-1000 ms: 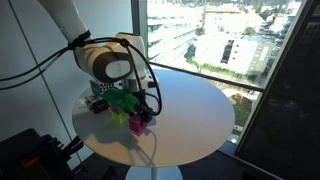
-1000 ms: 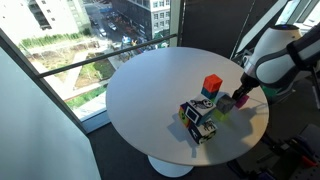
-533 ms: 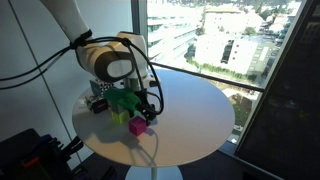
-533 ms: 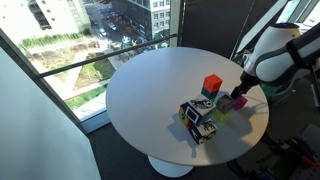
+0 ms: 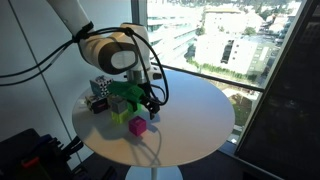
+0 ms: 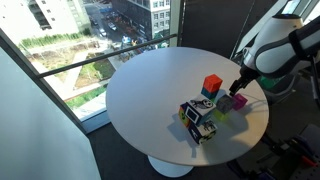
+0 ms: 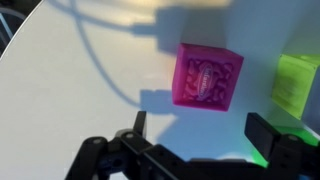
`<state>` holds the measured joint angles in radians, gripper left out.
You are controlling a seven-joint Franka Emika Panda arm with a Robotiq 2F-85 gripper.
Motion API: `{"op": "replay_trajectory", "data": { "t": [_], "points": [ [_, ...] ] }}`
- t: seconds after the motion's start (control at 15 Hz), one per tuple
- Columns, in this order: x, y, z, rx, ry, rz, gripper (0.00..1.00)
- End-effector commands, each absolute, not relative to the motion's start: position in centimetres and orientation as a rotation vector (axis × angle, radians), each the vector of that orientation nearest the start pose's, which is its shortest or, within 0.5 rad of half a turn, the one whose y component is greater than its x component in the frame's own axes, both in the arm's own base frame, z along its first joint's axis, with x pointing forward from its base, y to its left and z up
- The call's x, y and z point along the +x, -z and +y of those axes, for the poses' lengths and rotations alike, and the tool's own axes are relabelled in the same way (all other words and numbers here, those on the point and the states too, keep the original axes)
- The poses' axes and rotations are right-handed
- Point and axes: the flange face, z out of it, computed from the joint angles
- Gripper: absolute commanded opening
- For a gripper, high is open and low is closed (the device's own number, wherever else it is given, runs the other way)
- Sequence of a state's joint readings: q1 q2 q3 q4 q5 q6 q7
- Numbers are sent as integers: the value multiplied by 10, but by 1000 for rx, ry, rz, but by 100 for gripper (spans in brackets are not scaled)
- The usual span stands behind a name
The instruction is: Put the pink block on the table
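The pink block rests flat on the off-white table, free of any grip. In the wrist view my gripper hangs just above and behind it, jaws open wide with only bare tabletop between the fingers. In both exterior views the pink block sits near the table's edge, with the gripper lifted a little above it.
A yellow-green cube lies right beside the pink block. A red cube tops a blue one, with patterned cubes in front. More cubes stand behind the arm. Window glass stands on one side of the table.
The gripper has opened, letting go of the pink block, and has risen slightly. The block stays on the table.
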<state>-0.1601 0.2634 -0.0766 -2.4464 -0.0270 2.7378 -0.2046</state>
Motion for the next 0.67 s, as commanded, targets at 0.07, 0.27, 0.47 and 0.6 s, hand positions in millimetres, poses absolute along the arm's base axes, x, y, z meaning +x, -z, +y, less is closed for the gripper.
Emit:
{"op": "replay_trajectory", "data": {
  "t": [0.07,0.27,0.47,0.6],
  "points": [
    [475,-232,-116,-3185,-18,2,100],
    [473,-253,-115,-3185,-59,-8,100],
    [469,-276,-111,-3197,-132,-4,100],
    [467,-292,-107,-3206,-180,12,100]
  ]
}}
